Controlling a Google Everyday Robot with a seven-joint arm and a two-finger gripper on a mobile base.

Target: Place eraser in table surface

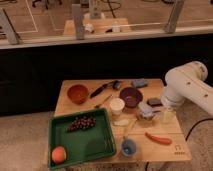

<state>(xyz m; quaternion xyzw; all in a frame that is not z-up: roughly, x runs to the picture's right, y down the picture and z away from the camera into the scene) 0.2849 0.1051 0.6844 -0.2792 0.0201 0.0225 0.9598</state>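
Note:
The eraser (154,102) is a small dark flat block lying on the light wooden table surface (167,147), right of the purple bowl (131,96). My white arm (186,86) comes in from the right. My gripper (166,116) hangs well above the tabletop at the right edge, a little below and to the right of the eraser and apart from it. A grey lumpy object (146,111) sits just left of the gripper. A small dark logo mark (178,152) is at the near right corner.
A green tray (102,145) at the front left holds grapes (81,123) and an orange (58,154). Also on the table: an orange bowl (77,93), a white cup (117,105), a blue cup (128,147), a red carrot-like item (158,138), a blue-grey pad (139,83) and a black-handled tool (102,89).

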